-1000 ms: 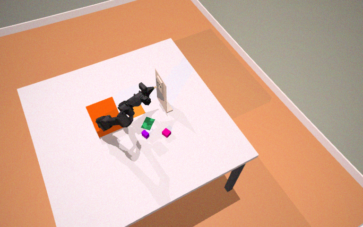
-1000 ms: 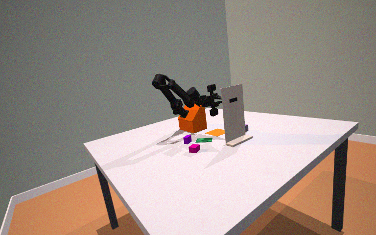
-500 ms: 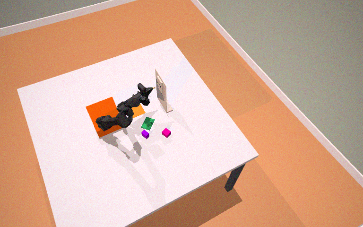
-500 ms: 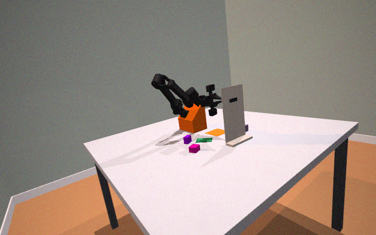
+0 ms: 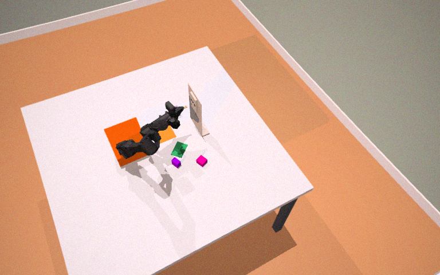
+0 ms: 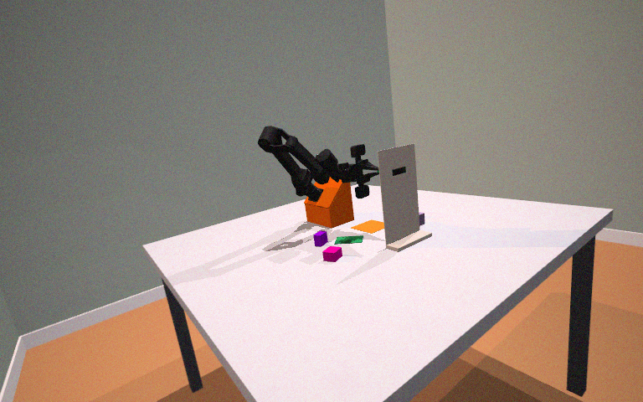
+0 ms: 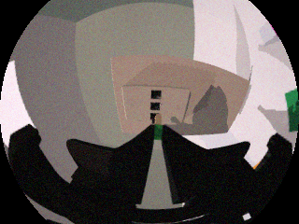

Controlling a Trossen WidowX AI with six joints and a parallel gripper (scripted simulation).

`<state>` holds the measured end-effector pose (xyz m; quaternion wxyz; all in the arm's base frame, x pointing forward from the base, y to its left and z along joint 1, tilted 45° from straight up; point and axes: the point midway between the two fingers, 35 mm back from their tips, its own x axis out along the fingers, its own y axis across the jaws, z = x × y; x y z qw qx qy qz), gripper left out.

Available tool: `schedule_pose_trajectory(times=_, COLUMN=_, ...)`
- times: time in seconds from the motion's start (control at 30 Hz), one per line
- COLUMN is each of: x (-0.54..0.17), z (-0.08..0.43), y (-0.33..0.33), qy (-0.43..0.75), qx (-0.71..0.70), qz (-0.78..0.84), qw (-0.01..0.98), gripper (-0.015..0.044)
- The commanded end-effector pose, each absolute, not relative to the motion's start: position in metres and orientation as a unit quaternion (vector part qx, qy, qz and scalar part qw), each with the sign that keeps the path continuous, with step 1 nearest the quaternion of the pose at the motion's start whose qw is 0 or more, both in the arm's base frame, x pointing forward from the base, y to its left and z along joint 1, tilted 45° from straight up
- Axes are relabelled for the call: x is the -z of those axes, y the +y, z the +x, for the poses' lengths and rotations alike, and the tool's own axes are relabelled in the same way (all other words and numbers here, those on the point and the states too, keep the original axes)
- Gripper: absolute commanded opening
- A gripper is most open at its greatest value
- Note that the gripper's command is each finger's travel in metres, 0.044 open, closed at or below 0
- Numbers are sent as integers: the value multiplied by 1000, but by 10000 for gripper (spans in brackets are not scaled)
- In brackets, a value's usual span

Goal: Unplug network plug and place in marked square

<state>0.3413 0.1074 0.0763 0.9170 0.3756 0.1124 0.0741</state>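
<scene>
My gripper point(image 5: 184, 107) point(image 6: 378, 171) point(image 7: 157, 128) is shut on the plug, in front of the upright panel point(image 5: 199, 124) point(image 6: 398, 203) point(image 7: 235, 89). The plug point(image 7: 158, 133) shows green between the fingertips, with a tan part pointing at the panel. In the top view a gap shows between the plug's tip and the panel, so it is out of the socket. The raised socket block point(image 7: 135, 104) shows three dark openings in a column, the lowest partly covered by the plug's tip. An orange patch point(image 5: 167, 134) point(image 6: 368, 226) and a green patch point(image 5: 179, 149) point(image 6: 348, 239) lie flat on the table.
A purple block point(image 5: 176, 162) point(image 6: 320, 238) and a magenta block point(image 5: 201, 160) point(image 6: 332, 254) stand near the green patch. A bluish-purple block point(image 6: 421, 219) shows behind the panel's edge in the exterior view. The arm's orange base point(image 5: 121, 129) point(image 6: 329, 215) stands behind the patches.
</scene>
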Motion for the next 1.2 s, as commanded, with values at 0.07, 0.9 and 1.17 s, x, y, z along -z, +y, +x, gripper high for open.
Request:
schedule_pose_trajectory(times=0.07, x=-75, z=335, y=106, qy=115, qx=-72, qz=376, qw=917, gripper=0)
schedule_pose_trajectory(times=0.9, x=-90, z=325, y=125, qy=114, qx=-73, qz=377, qw=916, gripper=0)
schedule_pose_trajectory(times=1.17, x=-102, z=317, y=140, qy=115, qx=-72, qz=377, qw=916, gripper=0)
